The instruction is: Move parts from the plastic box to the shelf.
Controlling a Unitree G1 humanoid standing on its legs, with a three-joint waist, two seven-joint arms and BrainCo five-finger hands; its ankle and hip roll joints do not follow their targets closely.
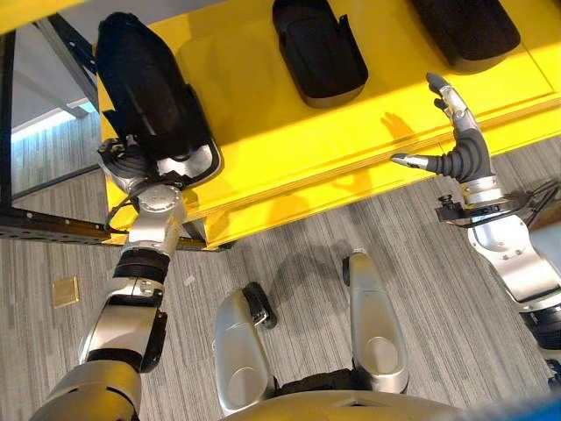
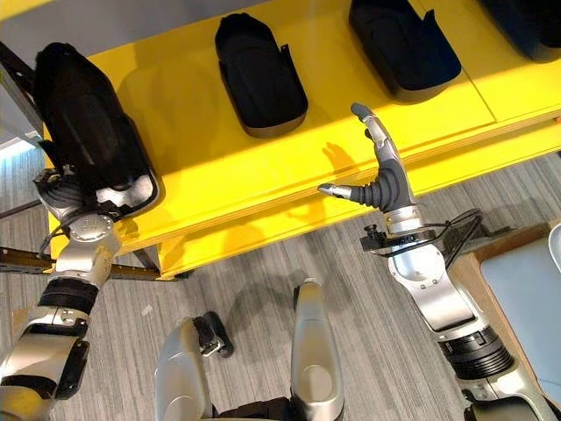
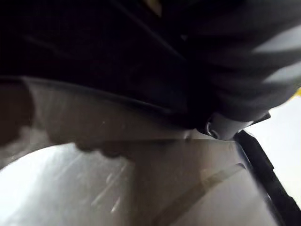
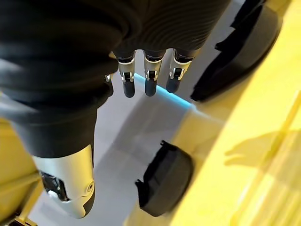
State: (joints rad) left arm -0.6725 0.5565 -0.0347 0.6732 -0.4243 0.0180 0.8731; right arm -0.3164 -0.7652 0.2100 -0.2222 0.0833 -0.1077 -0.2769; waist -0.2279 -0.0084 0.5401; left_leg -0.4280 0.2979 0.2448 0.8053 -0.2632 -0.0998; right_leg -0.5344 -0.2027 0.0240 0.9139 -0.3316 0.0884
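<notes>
In the left eye view a yellow shelf (image 1: 289,149) spans the top, with three black parts on it. The left part (image 1: 145,88) lies at the shelf's left corner, its near end overhanging the front edge; the left hand (image 1: 131,167) sits under that end, its fingers closed, holding the part. The middle part (image 1: 317,48) lies farther back on the shelf, and a third part (image 1: 469,31) lies at the top right. The right hand (image 1: 456,145) hangs over the shelf's front edge, empty, fingers straight and thumb spread out to the side. In the right eye view the same layout shows, with a pale box (image 2: 535,289) at the right edge on the floor side. The left wrist view looks from very close at the dark wall of the left part and its shiny grey inner surface; the fingers are not made out. The right wrist view shows the right hand's straight fingers (image 4: 149,77) holding nothing, above the shelf with two parts past them.
</notes>
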